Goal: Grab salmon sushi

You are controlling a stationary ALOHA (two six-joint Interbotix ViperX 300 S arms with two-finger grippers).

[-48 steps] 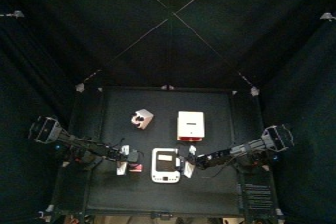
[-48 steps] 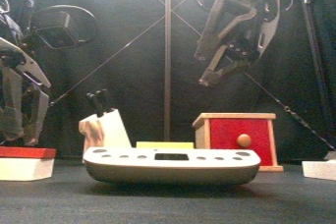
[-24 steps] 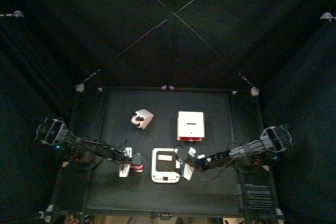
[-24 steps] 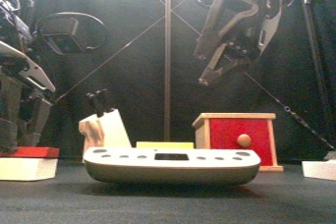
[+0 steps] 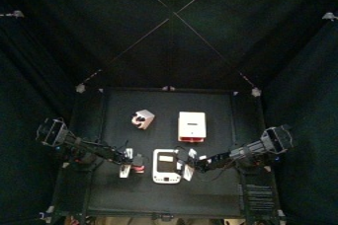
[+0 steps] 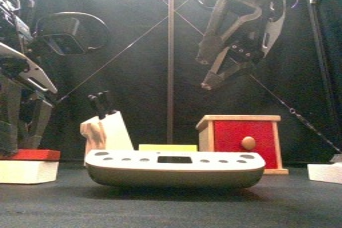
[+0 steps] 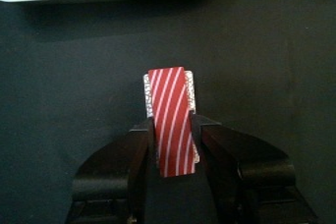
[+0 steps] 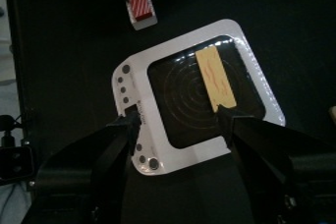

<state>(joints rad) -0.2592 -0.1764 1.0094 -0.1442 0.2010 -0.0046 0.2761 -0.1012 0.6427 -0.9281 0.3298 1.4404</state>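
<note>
The salmon sushi (image 7: 172,90), a tiny block with a red striped top and a white base, sits on the black table at the front left (image 6: 27,164), also seen from above (image 5: 133,169). My left gripper (image 7: 172,125) is down at the table with its jaws closed against the block's two sides. In the front view the left gripper (image 6: 24,137) stands right over it. My right gripper (image 8: 184,120) is open and empty, raised above the white device (image 8: 197,85). The sushi also shows in the right wrist view (image 8: 138,0).
The white device with a dark window (image 6: 174,168) lies at the front middle, next to the sushi. Behind it stand a small knife block (image 6: 107,130) and a red-fronted box (image 6: 243,142). A white object (image 6: 326,172) lies at the front right.
My left arm has stayed almost still at the sushi over the last second. The right arm has barely moved.
</note>
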